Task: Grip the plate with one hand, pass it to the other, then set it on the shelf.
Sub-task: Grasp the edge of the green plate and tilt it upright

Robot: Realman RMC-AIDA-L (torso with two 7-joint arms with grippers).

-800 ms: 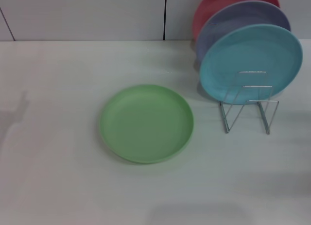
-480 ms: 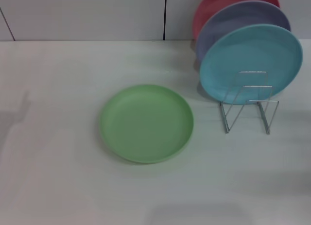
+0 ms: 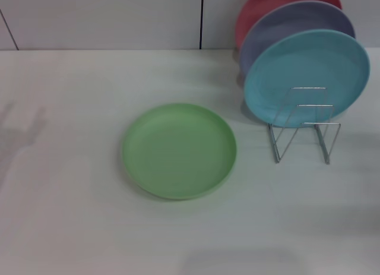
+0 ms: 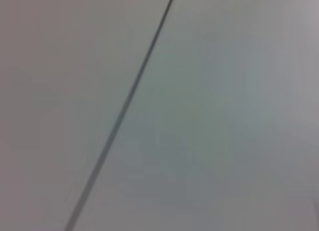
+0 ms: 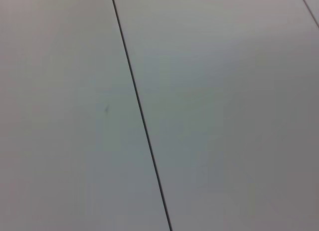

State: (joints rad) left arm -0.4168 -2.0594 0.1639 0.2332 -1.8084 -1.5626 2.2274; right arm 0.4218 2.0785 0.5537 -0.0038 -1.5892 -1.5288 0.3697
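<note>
The light green plate [image 3: 179, 150] lies flat on the white table [image 3: 71, 215] near the middle of the head view. The silver wire shelf [image 3: 303, 132] stands to its right, its front loops bare. Neither gripper shows in any view. A faint arm shadow falls on the table at the far left. Both wrist views show only plain pale panels with a dark seam.
Three plates stand on edge in the back of the rack: a light blue plate [image 3: 307, 76] in front, a lavender plate [image 3: 285, 25] behind it, a red plate [image 3: 261, 5] at the back. A panelled wall [image 3: 107, 16] runs behind the table.
The shadow on the table at the far left has shifted slightly and grown. The plates and the rack have not moved.
</note>
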